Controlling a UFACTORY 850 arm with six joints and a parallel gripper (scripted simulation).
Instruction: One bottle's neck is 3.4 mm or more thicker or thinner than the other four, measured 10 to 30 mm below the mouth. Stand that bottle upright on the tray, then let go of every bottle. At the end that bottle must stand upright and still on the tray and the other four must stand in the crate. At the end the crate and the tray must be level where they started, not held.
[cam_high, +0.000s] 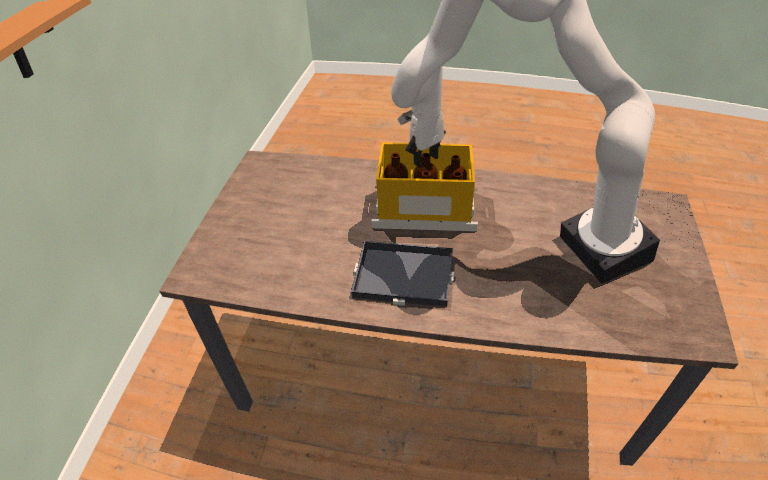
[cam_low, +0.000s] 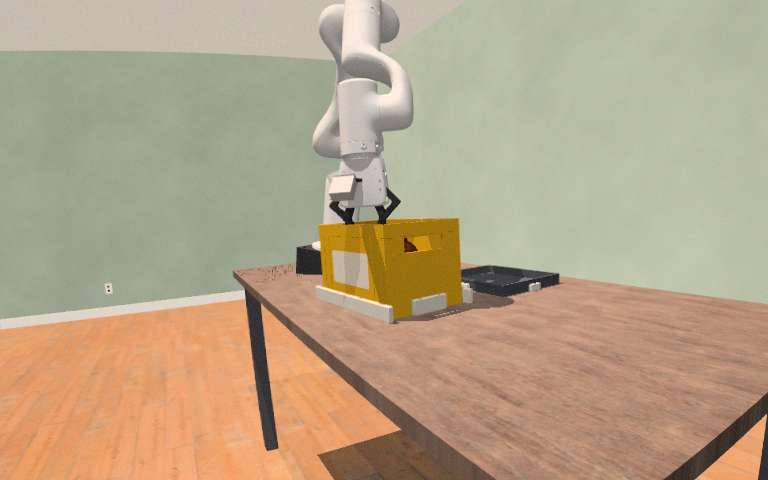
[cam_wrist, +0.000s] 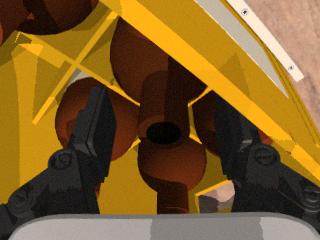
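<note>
A yellow crate (cam_high: 387, 198) (cam_low: 419, 271) (cam_wrist: 200, 40) stands at the back middle of the table and holds several brown bottles. The top view shows the back row: left bottle (cam_high: 395, 166), middle bottle (cam_high: 424, 169) and right bottle (cam_high: 454, 168). My gripper (cam_high: 423, 151) (cam_low: 365, 217) (cam_wrist: 163, 102) is open at the crate's top. Its fingers stand on either side of the middle bottle's neck (cam_wrist: 150, 116), apart from it. Other bottles (cam_wrist: 134, 54) (cam_wrist: 40, 0) stand around it in their cells. A dark tray (cam_high: 385, 266) (cam_low: 509, 280) lies empty in front of the crate.
White cleats (cam_high: 424, 225) (cam_low: 353, 302) sit around the crate's foot. The arm's black base (cam_high: 608, 249) stands on the table's right side. A bottle (cam_low: 408, 245) shows through the crate's handle slot. An orange shelf (cam_high: 33, 19) hangs on the left wall.
</note>
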